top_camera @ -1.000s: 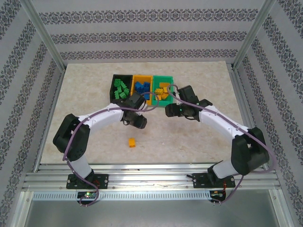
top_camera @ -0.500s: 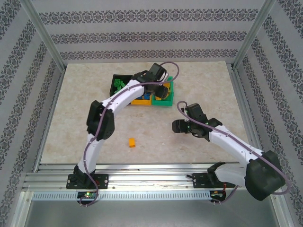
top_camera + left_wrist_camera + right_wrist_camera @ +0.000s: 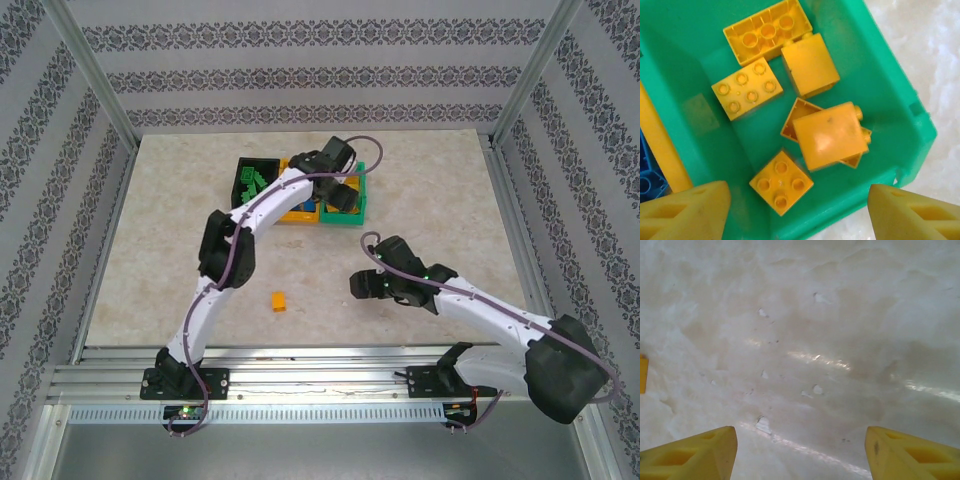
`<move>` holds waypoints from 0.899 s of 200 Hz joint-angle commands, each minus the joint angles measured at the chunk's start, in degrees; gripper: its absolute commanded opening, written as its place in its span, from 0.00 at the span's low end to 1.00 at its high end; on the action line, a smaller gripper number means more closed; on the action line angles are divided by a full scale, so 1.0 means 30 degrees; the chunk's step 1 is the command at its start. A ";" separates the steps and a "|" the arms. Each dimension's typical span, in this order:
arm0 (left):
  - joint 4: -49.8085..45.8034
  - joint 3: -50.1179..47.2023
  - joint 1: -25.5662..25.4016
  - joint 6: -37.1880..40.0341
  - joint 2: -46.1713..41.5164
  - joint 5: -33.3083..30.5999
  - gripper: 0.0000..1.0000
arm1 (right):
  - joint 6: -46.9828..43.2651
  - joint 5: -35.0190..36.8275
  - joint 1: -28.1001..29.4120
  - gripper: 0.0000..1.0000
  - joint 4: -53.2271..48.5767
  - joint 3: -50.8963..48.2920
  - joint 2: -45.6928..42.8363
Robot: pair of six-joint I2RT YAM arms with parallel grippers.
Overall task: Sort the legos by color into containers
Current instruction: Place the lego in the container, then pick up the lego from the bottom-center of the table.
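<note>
Left wrist: left jaws wide apart, empty, above green bin [image 3: 685, 45]; right jaws same.

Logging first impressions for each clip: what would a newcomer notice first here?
The left arm stretches far across the table, its left claw open above the green bin, which holds a pile of yellow bricks. One orange-yellow brick lies alone on the table's near half, and the right claw hovers open over bare table to its right.
</note>
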 commanded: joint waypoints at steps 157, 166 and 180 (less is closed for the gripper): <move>1.0377 -2.3140 0.3783 -0.3920 -1.6985 0.2433 0.77 | 0.0759 -0.0580 0.5950 0.69 0.5140 0.3185 0.7336; 1.0716 -2.3856 0.3959 -0.4013 -1.7441 0.2439 0.77 | 0.0780 -0.0586 0.6126 0.68 0.5164 0.3505 0.7622; 1.1145 -2.4867 0.4126 -0.4201 -1.8106 0.2356 0.77 | 0.0701 -0.0598 0.6419 0.68 0.5182 0.4073 0.8213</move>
